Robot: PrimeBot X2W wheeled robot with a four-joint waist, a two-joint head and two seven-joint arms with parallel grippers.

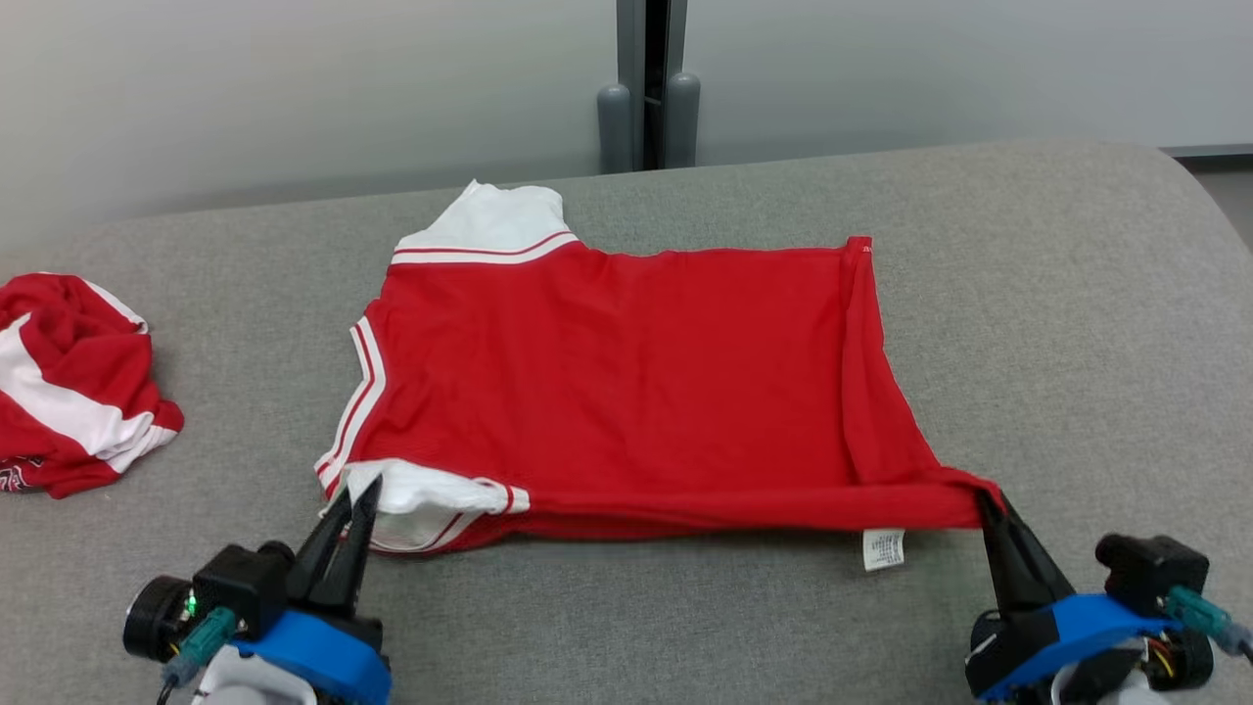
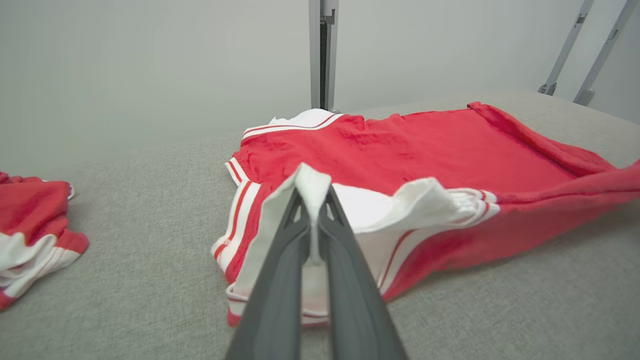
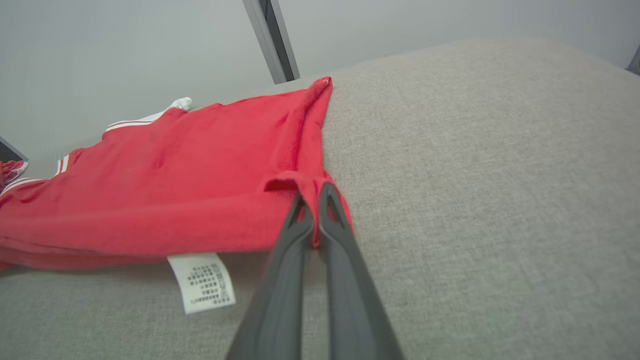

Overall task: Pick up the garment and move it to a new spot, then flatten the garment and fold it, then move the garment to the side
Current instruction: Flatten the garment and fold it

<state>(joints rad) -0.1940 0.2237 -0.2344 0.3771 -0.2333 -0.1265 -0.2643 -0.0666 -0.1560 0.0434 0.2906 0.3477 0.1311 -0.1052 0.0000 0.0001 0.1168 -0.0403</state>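
Observation:
The garment (image 1: 626, 382) is a red shirt with white, red-striped sleeves, spread across the grey cushion (image 1: 1057, 323). My left gripper (image 1: 357, 494) is shut on its near white sleeve, whose cloth (image 2: 312, 187) stands pinched between the dark fingers (image 2: 280, 280). At the near right, my right gripper (image 1: 987, 501) is shut on the garment's red hem corner (image 3: 312, 185), lifting that edge slightly off the cushion. A white care label (image 1: 883, 548) hangs from the near edge, also visible in the right wrist view (image 3: 202, 282).
A second red and white garment (image 1: 69, 382) lies crumpled at the cushion's left edge, seen too in the left wrist view (image 2: 30, 225). A grey post (image 1: 648, 88) stands against the pale wall behind. Bare cushion stretches to the right (image 3: 500, 175).

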